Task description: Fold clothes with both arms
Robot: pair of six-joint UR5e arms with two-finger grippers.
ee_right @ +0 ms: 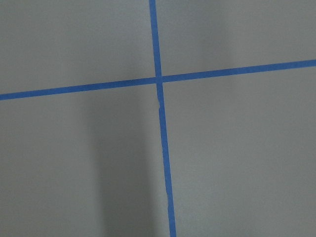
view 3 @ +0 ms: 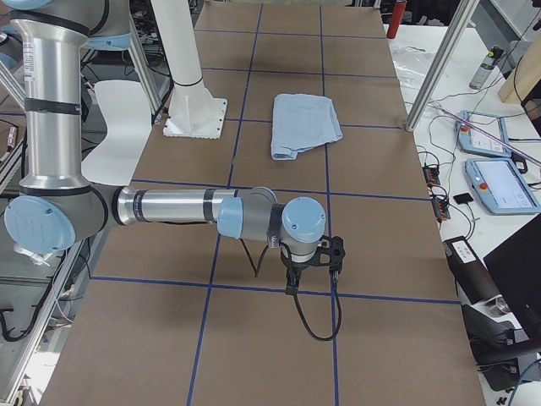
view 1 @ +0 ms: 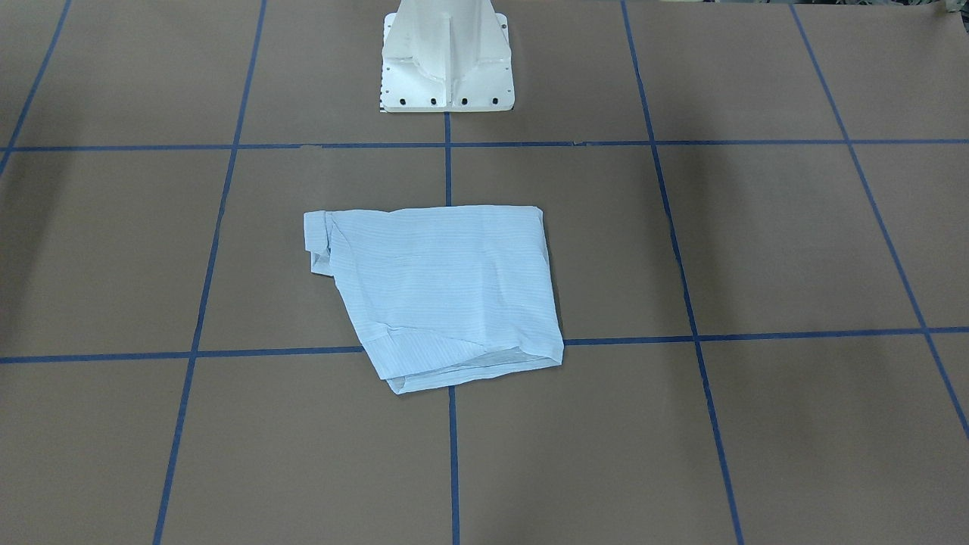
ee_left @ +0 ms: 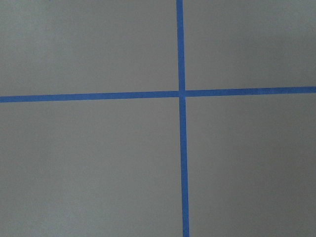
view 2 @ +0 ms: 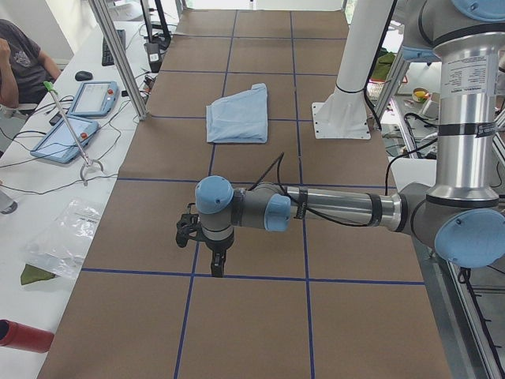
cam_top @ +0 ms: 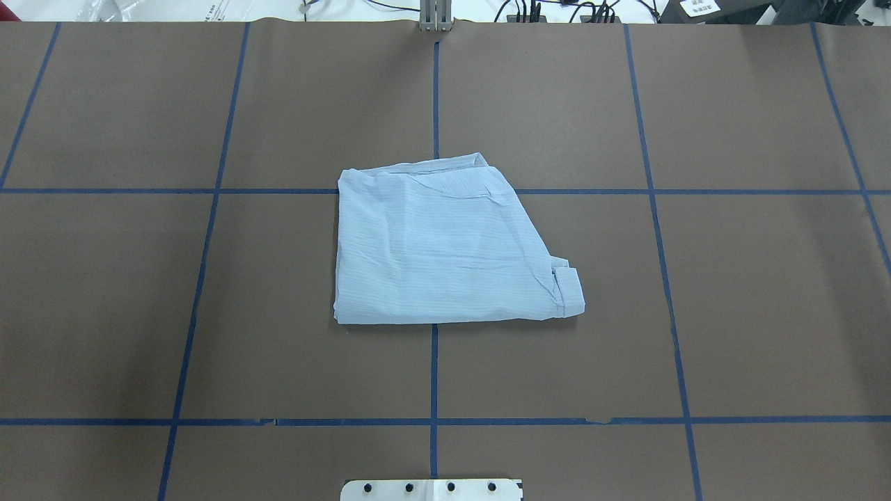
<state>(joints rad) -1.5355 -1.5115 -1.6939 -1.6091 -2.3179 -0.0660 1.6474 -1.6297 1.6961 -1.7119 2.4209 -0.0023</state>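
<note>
The pale blue striped shirt (view 1: 447, 295) lies folded into a compact, roughly four-sided bundle at the middle of the brown table (cam_top: 731, 278), with a cuff poking out at one corner. It also shows in the overhead view (cam_top: 438, 243) and in both side views (view 2: 237, 114) (view 3: 304, 125). The left arm's gripper (view 2: 215, 264) hangs over bare table far from the shirt, near the table's left end. The right arm's gripper (view 3: 292, 283) hangs likewise near the right end. I cannot tell whether either is open or shut. Both wrist views show only bare table and blue tape lines.
The white pedestal base (view 1: 447, 60) stands behind the shirt. Blue tape lines (cam_top: 435, 369) grid the table. Beside the table are tablets (view 2: 91, 99) (view 3: 499, 182), metal posts (view 2: 118, 55), cables, a plastic bag (view 2: 59, 241), and a seated operator (view 2: 16, 63).
</note>
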